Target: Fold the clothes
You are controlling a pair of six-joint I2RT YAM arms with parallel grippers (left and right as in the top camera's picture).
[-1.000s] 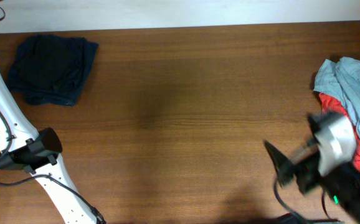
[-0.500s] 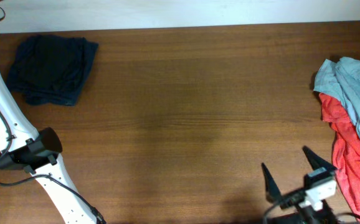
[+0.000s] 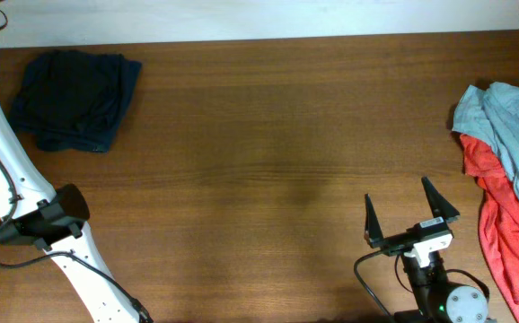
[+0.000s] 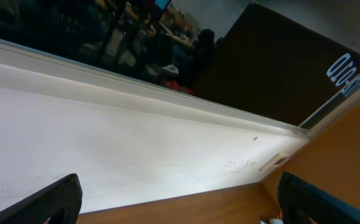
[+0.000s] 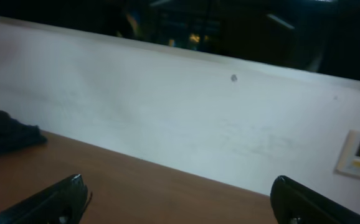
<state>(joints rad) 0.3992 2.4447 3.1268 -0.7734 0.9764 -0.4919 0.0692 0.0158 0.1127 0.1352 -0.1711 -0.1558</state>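
Overall, the wooden table (image 3: 259,135) fills the overhead view: brown, straight-grained, with a matte surface.

Left arm (image 3: 4,166): white links run from the top-left corner down the left edge to a black joint (image 3: 48,220), then on to the bottom edge. The left gripper (image 4: 179,180) appears only in the left wrist view. Its black fingers (image 4: 52,202) sit at opposite edges of the frame, so the jaws are spread wide with nothing between them, and they face a white wall (image 4: 136,155).

Right gripper (image 3: 396,189): it stands at the near edge of the table, right of centre, pointing toward the far edge. Its two black, tapered fingers (image 3: 372,220) are splayed in a V and hold nothing. The right wrist view confirms this, with wood and wall showing across the gap.

Clothes:
- Dark navy garment (image 3: 75,97) – a soft, folded, squarish bundle at the far left corner, well apart from both grippers.
- Red garment (image 3: 502,224) – lies loosely along the right edge, near the right gripper but not touching it.
- Light grey-blue garment (image 3: 511,126) – wrinkled, partly overlapping the red one.

Markings: white lettering (image 4: 344,70) on a dark panel in the left wrist view is rotated and not reliably legible. The white label (image 3: 433,222) on the right gripper body is too small to read.
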